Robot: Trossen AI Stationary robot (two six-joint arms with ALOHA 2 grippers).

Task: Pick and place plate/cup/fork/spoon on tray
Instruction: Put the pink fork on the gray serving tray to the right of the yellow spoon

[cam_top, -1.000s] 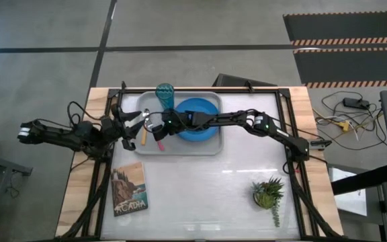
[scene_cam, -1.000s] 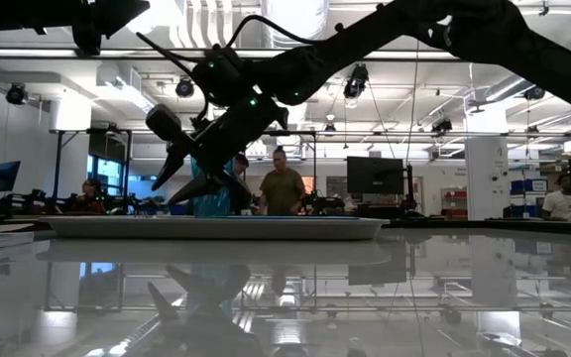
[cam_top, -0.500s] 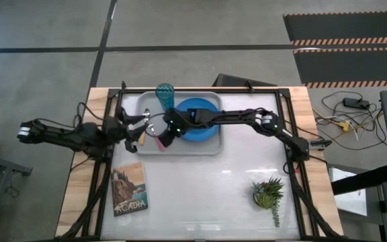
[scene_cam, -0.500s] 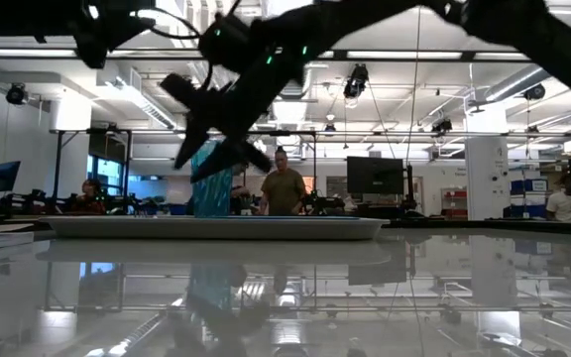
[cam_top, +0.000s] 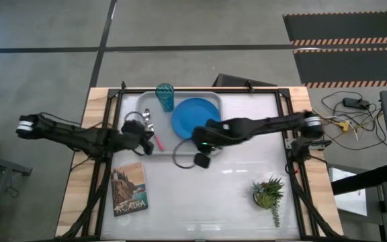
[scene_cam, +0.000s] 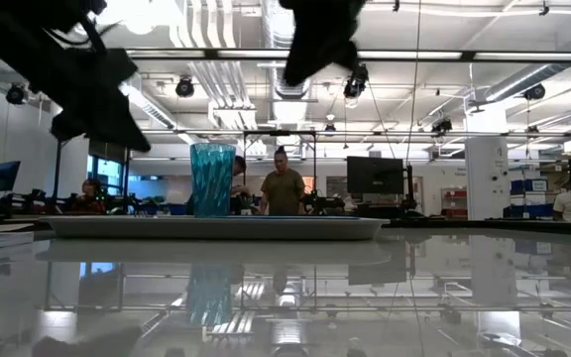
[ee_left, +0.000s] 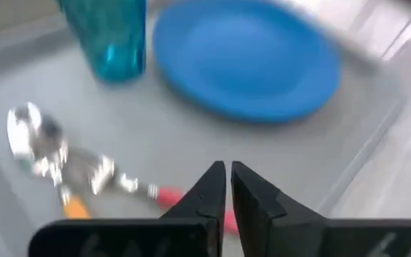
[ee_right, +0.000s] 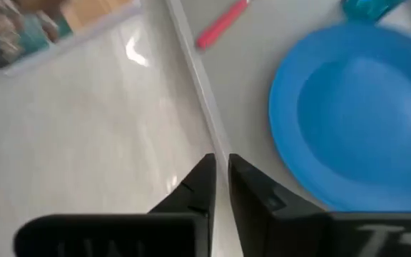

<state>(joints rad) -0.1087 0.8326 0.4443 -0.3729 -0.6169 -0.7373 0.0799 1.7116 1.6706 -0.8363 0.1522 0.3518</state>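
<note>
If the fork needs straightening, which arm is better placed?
Left, probably. Its tool is right over the fork and spoon at the tray's left end. The right tool is over the front rim by the plate, farther away.

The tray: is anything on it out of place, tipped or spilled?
Nothing stands out. On the tray, the cup stands upright, the plate lies flat, and the spoon and fork lie side by side.

Single legible text: "ACADIA", printed along the lower edge of the book cover (cam_top: pixel 129 187), lying on the near left of the surface (cam_top: pixel 234 175).
</note>
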